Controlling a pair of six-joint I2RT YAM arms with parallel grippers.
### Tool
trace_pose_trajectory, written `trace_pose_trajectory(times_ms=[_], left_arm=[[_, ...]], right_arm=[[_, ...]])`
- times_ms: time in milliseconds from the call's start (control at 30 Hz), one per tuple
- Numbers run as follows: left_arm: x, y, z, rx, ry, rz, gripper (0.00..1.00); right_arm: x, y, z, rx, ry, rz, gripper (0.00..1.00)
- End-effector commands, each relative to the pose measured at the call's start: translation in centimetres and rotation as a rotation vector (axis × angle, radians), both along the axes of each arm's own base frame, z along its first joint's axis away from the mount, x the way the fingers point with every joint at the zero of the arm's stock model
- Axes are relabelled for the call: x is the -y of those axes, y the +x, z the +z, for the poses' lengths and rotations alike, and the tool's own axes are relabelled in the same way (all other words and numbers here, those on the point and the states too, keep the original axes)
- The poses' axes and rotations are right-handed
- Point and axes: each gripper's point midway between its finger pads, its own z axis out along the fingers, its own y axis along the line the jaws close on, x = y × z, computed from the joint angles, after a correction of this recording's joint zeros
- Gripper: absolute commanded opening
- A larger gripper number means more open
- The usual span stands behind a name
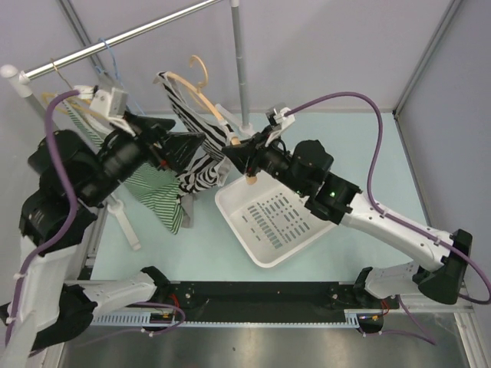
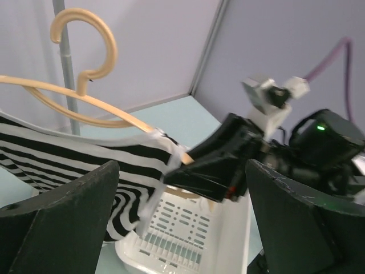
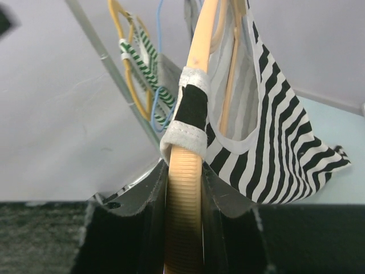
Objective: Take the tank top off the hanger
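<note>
The black-and-white striped tank top (image 1: 198, 149) hangs from a wooden hanger (image 1: 201, 90) held in the air above the table. My right gripper (image 1: 235, 156) is shut on the hanger's right end; in the right wrist view the ribbed arm of the hanger (image 3: 185, 228) is clamped between the fingers. The tank top's white-edged strap (image 3: 191, 114) wraps that arm just above them. My left gripper (image 1: 187, 149) stands wide open at the tank top's left side. In the left wrist view its fingers (image 2: 63, 222) frame the tank top (image 2: 68, 154) and hold nothing.
A white perforated basket (image 1: 303, 244) sits on the table under the right gripper. A green-striped garment (image 1: 153, 188) hangs from the metal rail (image 1: 115, 38) at the left with other hangers. An upright pole (image 1: 239, 61) stands behind.
</note>
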Motion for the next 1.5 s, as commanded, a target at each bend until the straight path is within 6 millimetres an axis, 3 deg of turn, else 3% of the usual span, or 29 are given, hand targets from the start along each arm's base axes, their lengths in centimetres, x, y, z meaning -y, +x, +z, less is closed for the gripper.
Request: trace_pose_trajectory(times_ms=[0, 233, 400, 867, 1033, 1200, 1233, 1300, 1367, 1400, 1433, 1467], left_arm=[[0.2, 2.2, 0.4, -0.008, 0.030, 0.064, 0.97], [1.7, 4.2, 1.1, -0.084, -0.058, 0.084, 0.96], [1.4, 5.0, 1.7, -0.058, -0.067, 0.125, 0.89], [3.0, 7.1, 0.6, -0.073, -0.022, 0.123, 0.72], [3.4, 7.8, 1.4, -0.036, -0.002, 0.123, 0.56], [4.8, 7.7, 1.7, 0.029, 0.041, 0.047, 0.26], [5.0, 7.7, 1.7, 0.037, 0.046, 0.037, 0.03], [5.0, 7.9, 2.2, 0.066, 0.050, 0.040, 0.00], [4.0, 8.6, 2.8, 0.079, 0.039, 0.108, 0.00], [3.5, 8.8, 3.1, 0.086, 0.036, 0.143, 0.00], [2.8, 8.9, 3.8, 0.098, 0.028, 0.174, 0.00], [2.4, 9.3, 4.1, 0.117, 0.031, 0.206, 0.00]], right_arm=[[2.0, -3.5, 4.1, 0.059, 0.118, 0.088, 0.00], [2.3, -5.3, 2.6, 0.058, 0.083, 0.157, 0.00], [2.5, -6.3, 1.7, 0.053, 0.068, 0.180, 0.00], [3.0, -9.0, 2.8, 0.103, 0.080, 0.253, 0.00], [3.2, -9.6, 2.4, 0.103, 0.063, 0.269, 0.00], [3.4, -10.1, 1.9, 0.119, 0.033, 0.289, 0.00], [3.4, -10.1, 1.8, 0.121, 0.027, 0.288, 0.00], [3.5, -9.8, 1.9, 0.113, 0.013, 0.272, 0.00], [3.8, -8.6, 1.3, 0.081, -0.017, 0.205, 0.14], [4.1, -8.0, 1.2, 0.063, -0.024, 0.170, 0.36], [4.5, -7.4, 1.8, 0.042, -0.017, 0.127, 0.46], [5.2, -6.2, 0.9, 0.000, -0.048, 0.049, 0.53]])
